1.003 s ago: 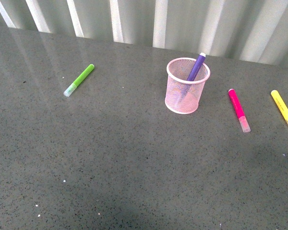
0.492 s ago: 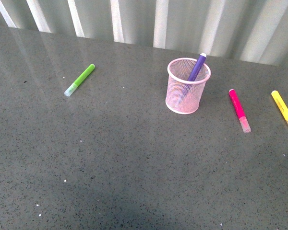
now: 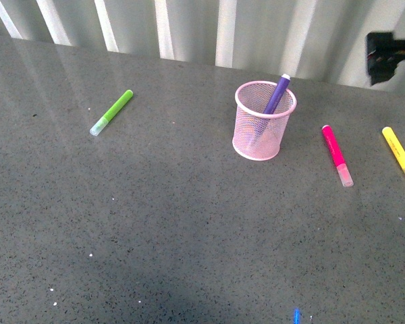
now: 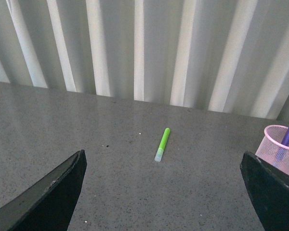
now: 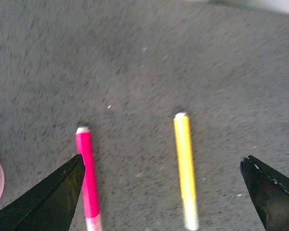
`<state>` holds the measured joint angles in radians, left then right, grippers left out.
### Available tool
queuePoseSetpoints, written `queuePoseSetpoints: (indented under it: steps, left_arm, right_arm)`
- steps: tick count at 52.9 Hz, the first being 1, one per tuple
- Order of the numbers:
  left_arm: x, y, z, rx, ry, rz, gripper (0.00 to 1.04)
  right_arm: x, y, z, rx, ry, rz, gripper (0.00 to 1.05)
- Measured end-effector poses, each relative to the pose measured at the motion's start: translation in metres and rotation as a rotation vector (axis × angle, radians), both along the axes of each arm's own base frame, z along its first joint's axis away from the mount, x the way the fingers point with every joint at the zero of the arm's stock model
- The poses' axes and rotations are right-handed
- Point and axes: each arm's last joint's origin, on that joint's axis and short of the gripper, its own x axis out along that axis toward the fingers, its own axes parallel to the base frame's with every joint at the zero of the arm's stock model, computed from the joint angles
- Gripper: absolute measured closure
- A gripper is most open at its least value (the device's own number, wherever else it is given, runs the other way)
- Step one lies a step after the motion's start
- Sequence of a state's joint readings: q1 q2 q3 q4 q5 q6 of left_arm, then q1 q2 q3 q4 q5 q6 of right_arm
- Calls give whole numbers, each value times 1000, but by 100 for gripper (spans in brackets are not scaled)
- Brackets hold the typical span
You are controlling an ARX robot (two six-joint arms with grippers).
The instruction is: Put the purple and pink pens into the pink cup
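Lime-green marker [image 3: 111, 112] lies far left on the grey desk [image 3: 189, 229]. The left pincer [image 4: 162, 160] is spread wide and empty, well back from it. The pink cup [image 3: 264, 121] stands mid-desk with the purple pen [image 3: 277, 94] leaning inside. Right of the cup and apart from it, the pink pen [image 3: 337, 154] lies flat, then the yellow marker [image 3: 399, 155]. The right pincer [image 5: 161, 161], released and empty, frames these two.

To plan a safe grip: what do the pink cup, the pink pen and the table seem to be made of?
The pink cup looks like painted metal wire mesh: the wall is see-through under a solid rim. The pink pen is probably smooth plastic, with a translucent pale cap. The table is speckled grey with a soft sheen; stone or laminate, I cannot tell.
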<state>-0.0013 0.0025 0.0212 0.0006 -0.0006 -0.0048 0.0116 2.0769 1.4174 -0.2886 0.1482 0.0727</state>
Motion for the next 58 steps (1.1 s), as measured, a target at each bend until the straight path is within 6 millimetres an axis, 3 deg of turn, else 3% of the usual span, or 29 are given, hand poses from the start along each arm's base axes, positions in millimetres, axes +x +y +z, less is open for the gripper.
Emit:
queuePoseSetpoints:
  steps: [8, 16, 38, 58]
  left_arm:
    - [0, 0, 0, 0, 0, 0, 7]
    - [0, 0, 0, 0, 0, 0, 7]
    - [0, 0, 0, 0, 0, 0, 7]
    - [0, 0, 0, 0, 0, 0, 7]
  right_arm:
    - [-2, 29, -23, 19, 44, 71, 7]
    - [-5, 39, -35, 48, 53, 86, 7]
    - [1, 32, -74, 66, 91, 59, 7]
    - [29, 36, -104, 103, 95, 56, 7]
